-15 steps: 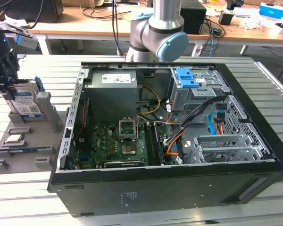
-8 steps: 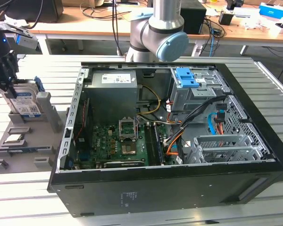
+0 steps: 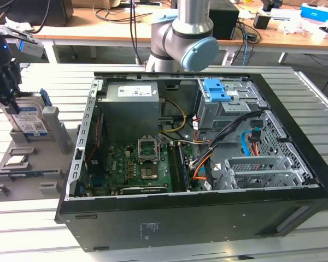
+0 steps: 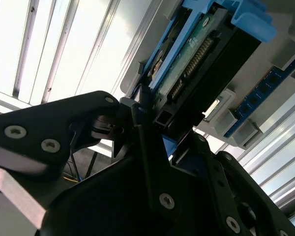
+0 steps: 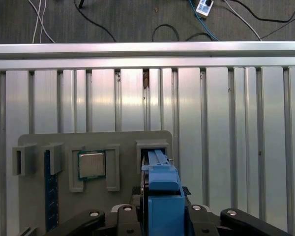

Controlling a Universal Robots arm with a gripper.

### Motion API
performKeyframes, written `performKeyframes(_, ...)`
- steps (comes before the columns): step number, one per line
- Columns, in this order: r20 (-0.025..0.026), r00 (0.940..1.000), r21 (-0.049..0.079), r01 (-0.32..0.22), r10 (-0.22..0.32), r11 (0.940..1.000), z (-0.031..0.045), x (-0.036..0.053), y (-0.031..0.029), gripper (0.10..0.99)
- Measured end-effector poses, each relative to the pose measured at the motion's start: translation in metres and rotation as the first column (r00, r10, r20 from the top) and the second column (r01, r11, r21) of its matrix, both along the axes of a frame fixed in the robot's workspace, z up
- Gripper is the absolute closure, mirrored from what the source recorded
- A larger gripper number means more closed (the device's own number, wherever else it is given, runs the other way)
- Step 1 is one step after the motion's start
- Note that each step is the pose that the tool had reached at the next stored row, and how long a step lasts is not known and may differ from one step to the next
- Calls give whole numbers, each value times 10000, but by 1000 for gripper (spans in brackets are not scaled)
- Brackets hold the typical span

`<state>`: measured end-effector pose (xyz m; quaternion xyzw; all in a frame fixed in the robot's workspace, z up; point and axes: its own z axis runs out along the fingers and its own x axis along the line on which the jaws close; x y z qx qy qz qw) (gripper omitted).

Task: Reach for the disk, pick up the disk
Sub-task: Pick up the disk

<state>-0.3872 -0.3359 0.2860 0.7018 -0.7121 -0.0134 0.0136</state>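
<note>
In the exterior view, the gripper [image 3: 13, 103] hangs at the view's far left, over a grey holder [image 3: 50, 128] that lies on the slatted table [image 3: 44, 229]. Its fingers reach down to the disk [image 3: 31, 117], which stands on edge in the holder with its labelled face towards the camera. A chip [image 3: 16, 161] sits in the holder near the fingers, on the camera's side. An open computer case [image 3: 208, 215] stands well apart from them, towards the view's right.

In the second wrist view, the gripper [image 4: 157, 123] is closed around the near end of the disk [image 4: 196, 69]. The fingers [image 4: 140, 130] are drawn in to a narrow gap, and the disk's thickness takes up all of it. One black finger lies flat against the blue rail. The connector edge and green board run away from the fingertips. The holder [image 4: 226, 105] lies just past the disk.

In the first wrist view, the gripper [image 5: 160, 190] has the disk [image 5: 162, 201] between its two sides, with a small black tip touching the blue rail on each flank. The disk's far end sits in a slot of the holder [image 5: 39, 140] just beyond the fingertips, so it has not left the holder. The chip [image 5: 92, 164] rests in the next pocket beside the fingers. The table [image 5: 236, 123] spreads out beyond them.
</note>
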Motion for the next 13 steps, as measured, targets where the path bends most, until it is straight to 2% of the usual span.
performKeyframes(7, 1, 10000, 0, 0, 0, 10000, 13, 2, 1, 722)
performKeyframes(13, -1, 10000, 0, -1, 1, 10000, 104, 10, 0, 722)
